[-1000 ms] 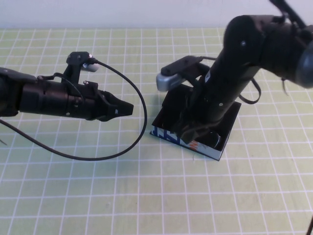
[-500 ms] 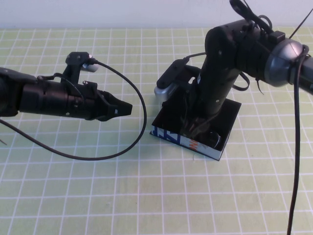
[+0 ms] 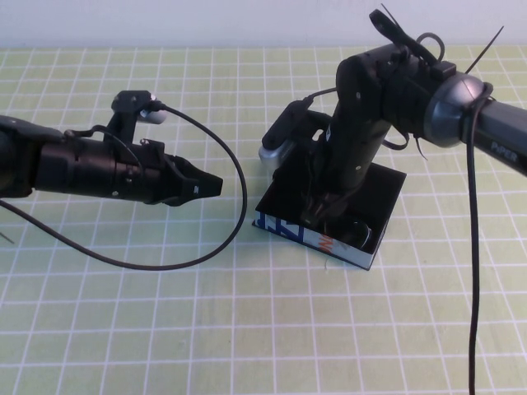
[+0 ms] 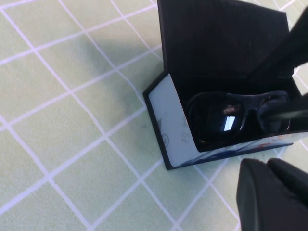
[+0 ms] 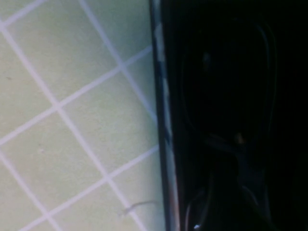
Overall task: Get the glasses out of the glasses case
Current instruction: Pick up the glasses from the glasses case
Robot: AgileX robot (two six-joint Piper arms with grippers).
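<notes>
The glasses [image 4: 231, 118] lie inside the open glasses case [image 3: 284, 224], right of centre in the high view, their dark lenses catching a small glint. In the left wrist view the frame sits along the case's lower trough, just behind the white end panel, and a thin dark bar crosses one end of it. The case's lid [image 4: 216, 36] stands open, its black inner face turned up behind the glasses. The printed side panel with blue and orange marks faces the lower edge of the high view.

The right tool [image 3: 329, 216] reaches down into the case from the upper right, its tip buried among the black shapes where the glasses rest; whether it is spread or clamped on anything cannot be told, since black hides black there. The right wrist view shows only the case's edge and the faint outline of the glasses in deep shadow.

The left tool [image 3: 210, 185] hangs above the worktop [image 3: 165, 329] at centre left of the high view, well apart from the case, pointing towards it, its fingers [image 4: 269, 192] pressed together and empty. A black cable [image 3: 239, 177] loops between the left arm and the case. The worktop is pale green with a white grid.
</notes>
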